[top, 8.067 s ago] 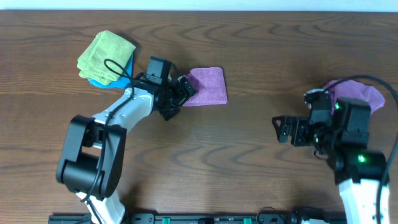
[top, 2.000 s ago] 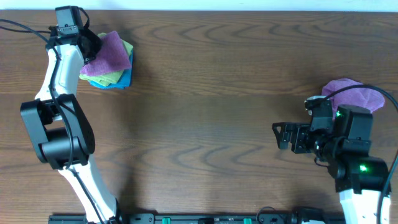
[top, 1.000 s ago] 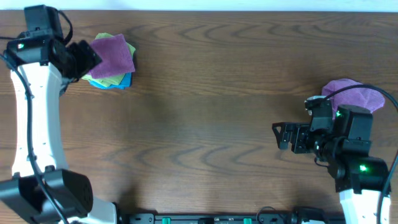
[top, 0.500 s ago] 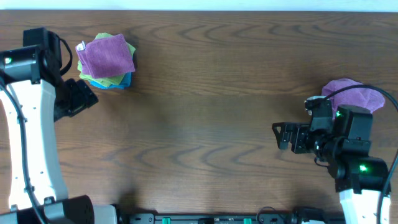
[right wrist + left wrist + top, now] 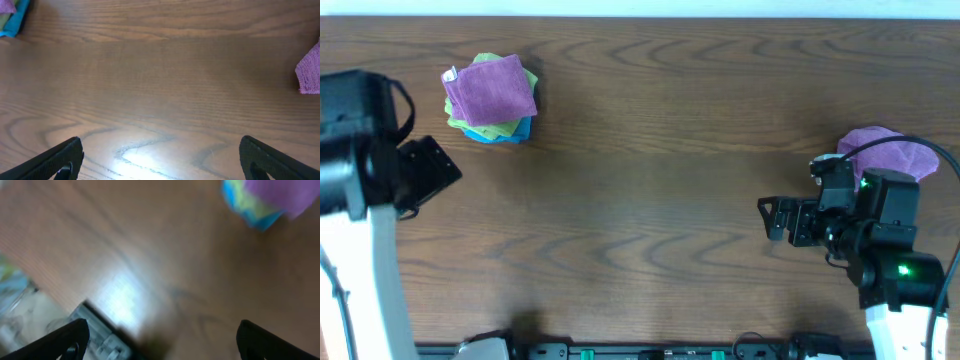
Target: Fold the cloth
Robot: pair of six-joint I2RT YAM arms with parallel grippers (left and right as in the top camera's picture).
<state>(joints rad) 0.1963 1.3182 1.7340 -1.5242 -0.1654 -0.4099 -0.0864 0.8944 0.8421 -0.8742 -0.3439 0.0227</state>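
Observation:
The folded purple cloth [image 5: 490, 88], with a small white label at its left corner, lies on top of a stack of a green folded cloth [image 5: 472, 122] and a blue one at the far left of the table. It shows blurred at the top right of the left wrist view [image 5: 280, 195]. My left gripper [image 5: 428, 172] is open and empty, below and left of the stack. My right gripper [image 5: 775, 218] is open and empty at the right, over bare wood.
A second purple cloth [image 5: 888, 152] lies rumpled behind the right arm, its edge in the right wrist view [image 5: 310, 72]. The table's left edge and some equipment show in the left wrist view [image 5: 105, 335].
My left gripper carried the folded purple cloth onto the green and blue stack, let go, and has drawn back down and left. The right arm has not moved.

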